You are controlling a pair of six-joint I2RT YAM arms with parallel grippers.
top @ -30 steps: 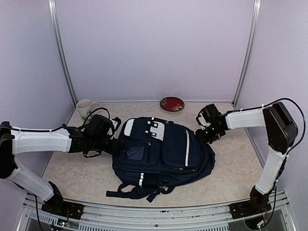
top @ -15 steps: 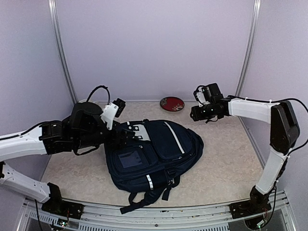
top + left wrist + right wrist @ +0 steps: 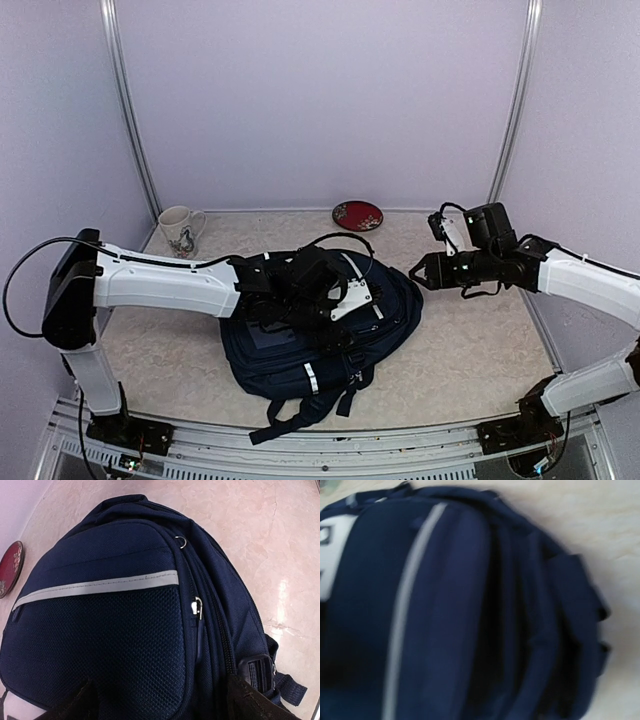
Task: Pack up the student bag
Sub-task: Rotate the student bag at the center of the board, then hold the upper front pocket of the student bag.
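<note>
The student bag [image 3: 270, 350], a navy backpack with thin white stripes, lies flat in the middle of the table with its straps [image 3: 300, 415] toward the near edge. My left gripper [image 3: 335, 315] reaches over its front. In the left wrist view the bag [image 3: 110, 630] fills the frame, and my left gripper [image 3: 160, 707] is open, with its fingers wide apart just above the mesh front pocket. Silver zipper pulls [image 3: 198, 607] run along the pocket's right side. My right gripper [image 3: 420, 272] hovers at the bag's right edge. The right wrist view shows only the blurred bag [image 3: 460, 605], with no fingers.
A white mug [image 3: 178, 228] stands at the back left. A red plate [image 3: 357, 216] lies at the back centre and also shows in the left wrist view [image 3: 10, 565]. Purple walls enclose the table on three sides.
The bag was dragged and turned a little leftward. My left arm then swung right, out over the bag's front. My right arm rose beside the bag's right edge.
</note>
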